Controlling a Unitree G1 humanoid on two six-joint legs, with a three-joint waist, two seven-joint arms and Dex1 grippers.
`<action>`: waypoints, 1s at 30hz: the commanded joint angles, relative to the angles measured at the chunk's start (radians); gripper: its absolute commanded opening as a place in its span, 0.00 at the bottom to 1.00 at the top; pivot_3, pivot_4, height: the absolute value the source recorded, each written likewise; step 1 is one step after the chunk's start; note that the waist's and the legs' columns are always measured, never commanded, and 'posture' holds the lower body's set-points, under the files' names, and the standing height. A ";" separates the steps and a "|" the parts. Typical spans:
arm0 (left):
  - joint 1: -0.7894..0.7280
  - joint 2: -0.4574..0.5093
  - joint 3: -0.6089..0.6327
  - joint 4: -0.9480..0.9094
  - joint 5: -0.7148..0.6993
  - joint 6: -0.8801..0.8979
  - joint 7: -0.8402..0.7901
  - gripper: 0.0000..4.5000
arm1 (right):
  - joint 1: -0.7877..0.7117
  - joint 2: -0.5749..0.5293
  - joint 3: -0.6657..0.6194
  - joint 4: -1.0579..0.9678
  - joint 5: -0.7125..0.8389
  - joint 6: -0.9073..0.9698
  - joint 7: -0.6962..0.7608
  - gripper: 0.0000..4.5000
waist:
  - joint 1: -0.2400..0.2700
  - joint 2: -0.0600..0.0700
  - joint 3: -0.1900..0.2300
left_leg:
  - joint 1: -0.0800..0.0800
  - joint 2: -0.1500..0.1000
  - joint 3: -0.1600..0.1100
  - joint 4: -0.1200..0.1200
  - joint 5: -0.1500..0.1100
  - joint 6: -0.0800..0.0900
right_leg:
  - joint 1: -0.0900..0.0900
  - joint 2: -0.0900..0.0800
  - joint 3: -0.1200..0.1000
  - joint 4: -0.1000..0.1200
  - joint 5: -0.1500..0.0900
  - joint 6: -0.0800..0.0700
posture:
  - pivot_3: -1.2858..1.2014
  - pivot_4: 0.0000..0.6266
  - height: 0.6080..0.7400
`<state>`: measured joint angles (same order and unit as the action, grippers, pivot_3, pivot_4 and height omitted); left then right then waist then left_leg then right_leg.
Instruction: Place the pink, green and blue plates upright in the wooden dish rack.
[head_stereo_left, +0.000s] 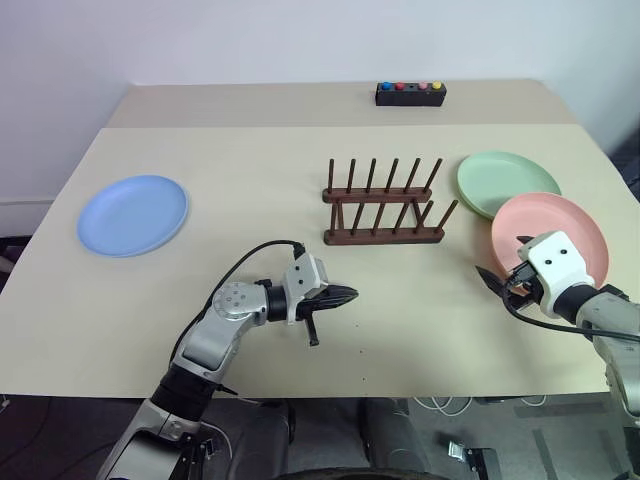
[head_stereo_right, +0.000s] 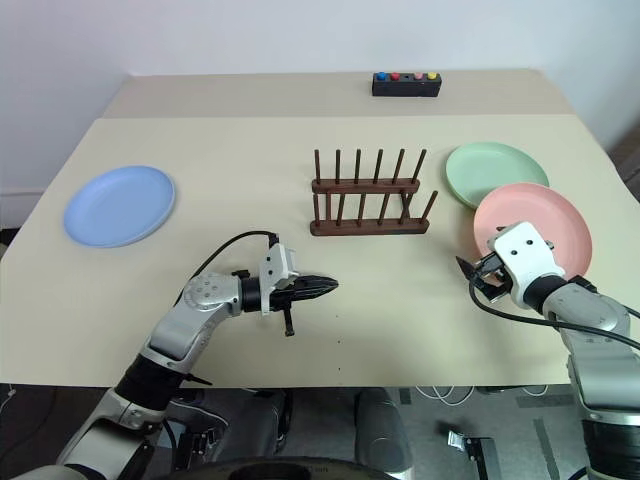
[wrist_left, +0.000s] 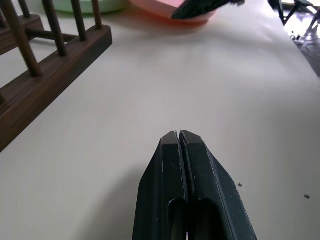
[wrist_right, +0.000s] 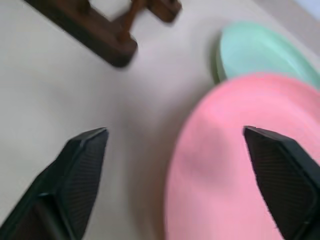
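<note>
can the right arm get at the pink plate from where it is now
Probably yes. The right gripper is open just at the near edge of the pink plate, which lies flat on the table, overlapping the green plate, with nothing between them.

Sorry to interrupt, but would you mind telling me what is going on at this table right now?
The robot is meant to stand three plates upright in the wooden dish rack, but none is in it yet. The right pincer is wide open, just short of the pink plate, which overlaps the green plate. The left pincer is shut and holds nothing, in front of the rack. The blue plate lies flat, far to the left on the table. A black button box sits at the back.
</note>
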<state>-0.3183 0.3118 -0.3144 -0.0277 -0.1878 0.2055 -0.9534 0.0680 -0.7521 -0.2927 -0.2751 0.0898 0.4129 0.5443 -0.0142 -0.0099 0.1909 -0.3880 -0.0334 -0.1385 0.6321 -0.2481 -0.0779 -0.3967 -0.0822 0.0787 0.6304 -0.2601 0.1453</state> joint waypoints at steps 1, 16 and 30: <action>-0.015 -0.006 -0.004 -0.029 -0.009 -0.014 -0.003 0.00 | -0.002 0.021 -0.008 -0.022 -0.030 0.024 -0.055 0.99 | 0.000 0.000 0.000 | 0.000 0.000 0.000 0.000 0.000 0.000 | 0.000 0.000 0.000 0.000 0.000 0.000 | 0.52 0.24 1.00; -0.013 -0.005 -0.013 -0.014 0.008 -0.021 0.014 0.00 | 0.003 0.063 0.050 -0.034 -0.083 0.062 -0.111 0.01 | 0.000 0.000 0.000 | 0.000 0.000 0.000 0.000 0.000 0.000 | 0.000 0.000 0.000 0.000 0.000 0.000 | 0.52 0.24 1.00; -0.019 -0.005 -0.015 0.001 0.008 -0.039 0.020 0.00 | -0.028 -0.004 0.042 -0.131 -0.221 -0.089 -0.150 0.01 | -0.001 0.000 0.000 | 0.000 0.000 0.000 0.000 0.000 0.000 | 0.000 0.000 0.000 0.000 0.000 0.000 | 0.52 0.24 1.00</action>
<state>-0.3242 0.3095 -0.3311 -0.0171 -0.1825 0.1861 -0.9337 0.0721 -0.7289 -0.2286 -0.3450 -0.1144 0.3934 0.3911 -0.0147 -0.0095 0.1908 -0.3880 -0.0335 -0.1384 0.6320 -0.2481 -0.0779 -0.3968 -0.0823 0.0787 0.6304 -0.2601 0.1453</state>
